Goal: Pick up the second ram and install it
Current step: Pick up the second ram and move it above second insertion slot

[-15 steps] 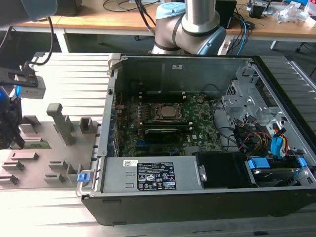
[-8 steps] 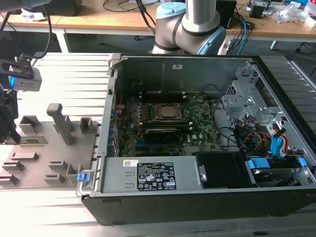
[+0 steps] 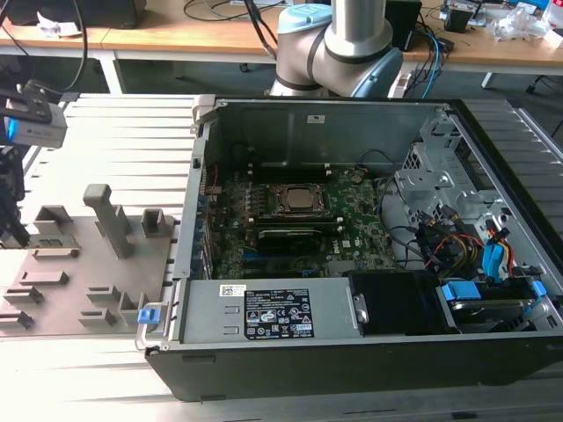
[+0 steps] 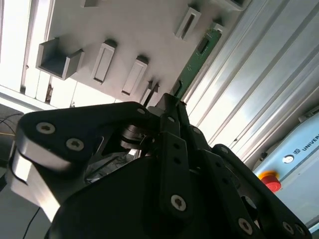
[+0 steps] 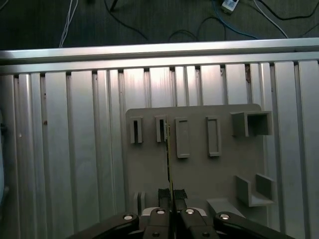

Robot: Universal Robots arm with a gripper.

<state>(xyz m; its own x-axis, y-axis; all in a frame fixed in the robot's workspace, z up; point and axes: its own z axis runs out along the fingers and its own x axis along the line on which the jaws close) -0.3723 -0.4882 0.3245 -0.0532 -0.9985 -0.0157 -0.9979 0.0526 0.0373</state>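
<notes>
Pinching the second ram (image 4: 197, 59), the tool (image 4: 168, 102) hovers over a fixture (image 4: 124, 30).

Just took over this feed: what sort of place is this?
Likely a robotics lab's PC-assembly bench: an open computer case on a ribbed aluminium table, a grey fixture plate of part holders, and cable-strewn desks behind. The gripper holds the second ram.

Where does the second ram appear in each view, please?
Exterior view: too small to tell; the hand is at the exterior view's left edge.
First wrist view: the second ram is a thin edge-on line clamped in the hand.
Second wrist view: a green stick slanting out of the hand.
Shared landmark: the grey slotted fixture plate.
</notes>
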